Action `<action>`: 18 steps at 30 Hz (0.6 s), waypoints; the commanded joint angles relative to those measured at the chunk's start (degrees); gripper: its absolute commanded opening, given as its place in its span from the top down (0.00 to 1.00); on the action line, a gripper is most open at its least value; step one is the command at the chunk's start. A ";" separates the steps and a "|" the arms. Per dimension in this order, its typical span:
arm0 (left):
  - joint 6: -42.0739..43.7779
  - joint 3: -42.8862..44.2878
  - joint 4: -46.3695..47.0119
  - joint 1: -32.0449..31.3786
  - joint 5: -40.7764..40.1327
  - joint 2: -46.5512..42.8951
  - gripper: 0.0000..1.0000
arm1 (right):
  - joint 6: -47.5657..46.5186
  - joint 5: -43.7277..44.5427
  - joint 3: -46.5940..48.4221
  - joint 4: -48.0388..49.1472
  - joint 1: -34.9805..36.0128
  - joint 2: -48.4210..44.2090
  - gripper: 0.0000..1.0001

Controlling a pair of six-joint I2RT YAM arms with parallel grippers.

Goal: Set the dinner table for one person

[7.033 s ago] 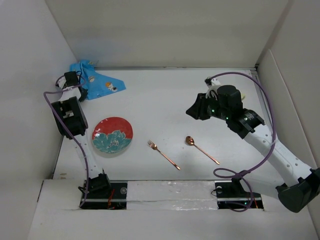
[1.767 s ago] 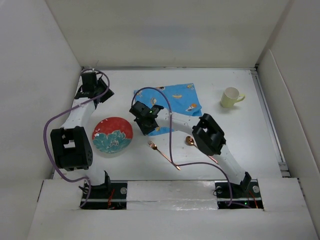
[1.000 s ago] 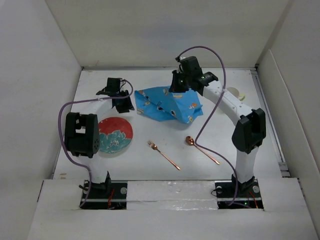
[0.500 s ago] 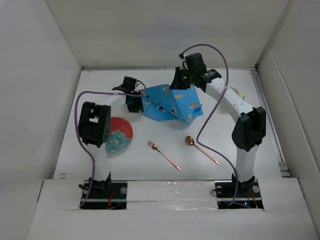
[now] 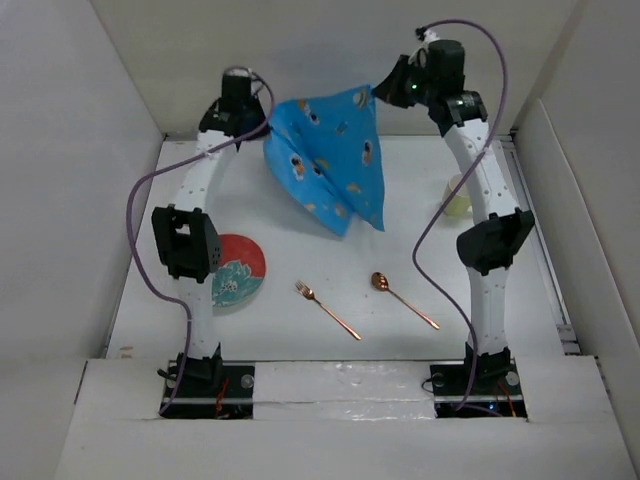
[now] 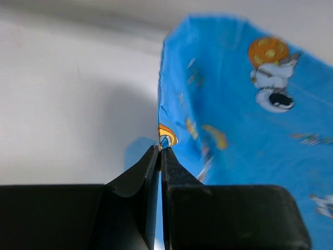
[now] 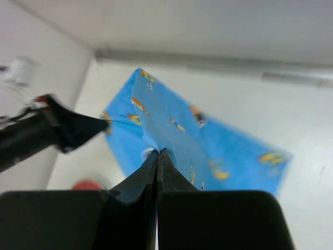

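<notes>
The blue cartoon-printed placemat [image 5: 330, 165] hangs in the air above the back of the white dinner table [image 5: 300, 340], stretched between both arms. My left gripper [image 5: 262, 127] is shut on its left corner; in the left wrist view the cloth [image 6: 244, 120] rises from the pinched fingertips of that gripper [image 6: 159, 149]. My right gripper [image 5: 378, 92] is shut on the right corner, and the cloth [image 7: 177, 135] spreads from the closed tips of the gripper [image 7: 157, 152] in the right wrist view. A red floral plate [image 5: 240, 270], a copper fork [image 5: 327, 309] and a copper spoon [image 5: 404, 298] lie on the table.
A pale yellow cup [image 5: 457, 197] stands at the right, partly behind the right arm. White walls close in the table at the back and both sides. Purple cables loop off both arms.
The left gripper has closed on the placemat's left corner. Both arms have risen high and back, lifting the cloth off the table so it now hangs spread between them.
</notes>
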 commanded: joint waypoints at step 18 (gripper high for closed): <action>-1.93 -46.86 30.86 3.09 -19.61 -37.54 1.00 | -1.12 -16.57 -47.46 29.48 -13.20 -22.91 1.00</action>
